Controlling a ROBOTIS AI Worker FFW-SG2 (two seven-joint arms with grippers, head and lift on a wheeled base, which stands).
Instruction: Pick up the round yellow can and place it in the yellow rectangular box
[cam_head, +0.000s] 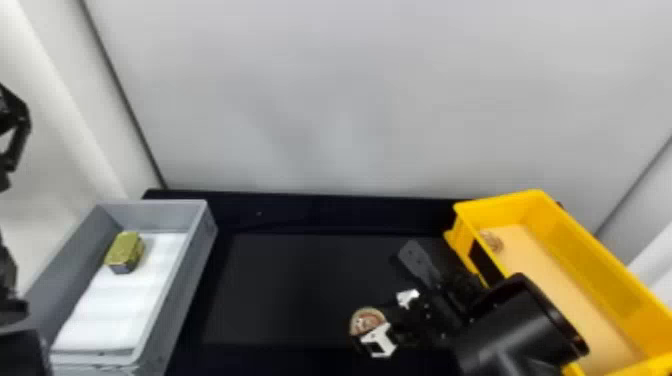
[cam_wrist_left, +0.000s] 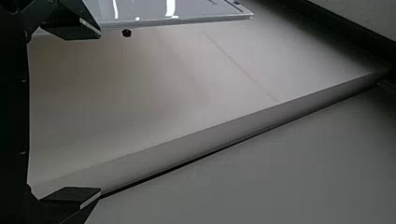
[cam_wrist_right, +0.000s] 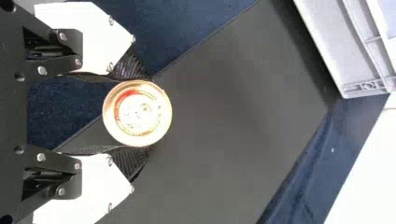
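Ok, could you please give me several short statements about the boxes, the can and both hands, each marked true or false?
1. The gray box stands on the robot's left and the yellow box on its right. True.
2. The right hand holds the round yellow can. True.
3. That can is already in the yellow box. False: it is held outside that box, over the black table.
4. A gold block-shaped item lies in the gray box. True.
5. The left hand grips that item. False: its fingers stand apart with nothing between them.
6. The yellow box is empty. False: a round thing lies near its far end.
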